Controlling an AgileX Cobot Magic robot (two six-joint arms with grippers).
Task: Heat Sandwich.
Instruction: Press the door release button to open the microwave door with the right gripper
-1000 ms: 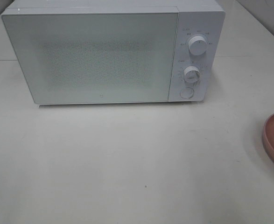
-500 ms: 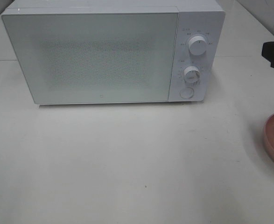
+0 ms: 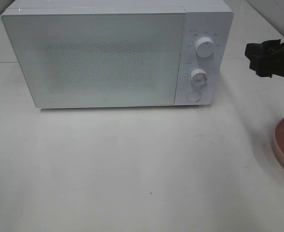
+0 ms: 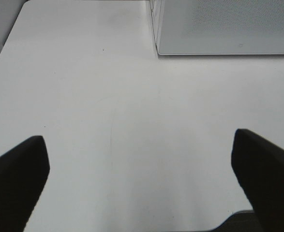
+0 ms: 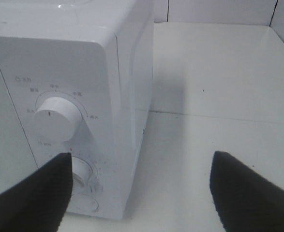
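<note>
The white microwave [image 3: 93, 58] stands at the back of the table with its door shut. It also shows in the left wrist view [image 4: 219, 24] and the right wrist view [image 5: 93, 63]. My right gripper [image 3: 259, 58] is open and empty, in the air just right of the microwave's control panel; the lower knob [image 5: 81, 174] shows between its fingers. My left gripper [image 4: 142, 183] is open and empty over bare table, in front of the microwave's left corner. The sandwich is partly in view at the right edge.
A round pink plate [image 3: 283, 147] lies at the right edge, cut off by the frame. The panel carries two white knobs [image 3: 205, 48] and a round button [image 3: 193, 96]. The white table [image 3: 132, 169] spreads in front of the microwave.
My right gripper has come into the high view from the right edge and moved left toward the microwave's control panel. Nothing else has moved.
</note>
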